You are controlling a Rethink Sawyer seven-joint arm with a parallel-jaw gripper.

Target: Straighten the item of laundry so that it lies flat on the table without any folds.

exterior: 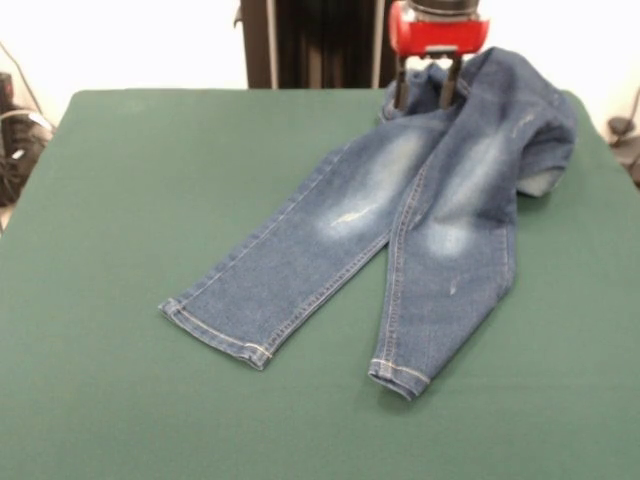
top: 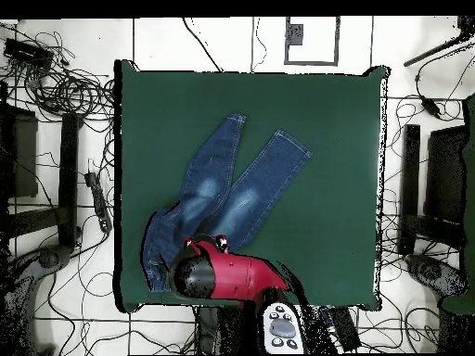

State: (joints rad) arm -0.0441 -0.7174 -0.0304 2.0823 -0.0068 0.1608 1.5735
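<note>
The small blue jeans lie on the dark green table, right of the middle. The two legs spread flat toward the near side, cuffs apart. The waist end at the far edge is bunched, and its right side is folded over in a hump. My gripper stands over the waistband at the far edge, open, with its two dark fingers apart and a bit of denim between them. In the overhead view the jeans lie left of the table's middle, and the red arm covers the waist and the gripper.
The jeans' waist lies close to the table's edge on the robot's side. The far left of the table in the front view is bare felt. Cables and dark stands surround the table on the floor. A grey control box sits by the robot's base.
</note>
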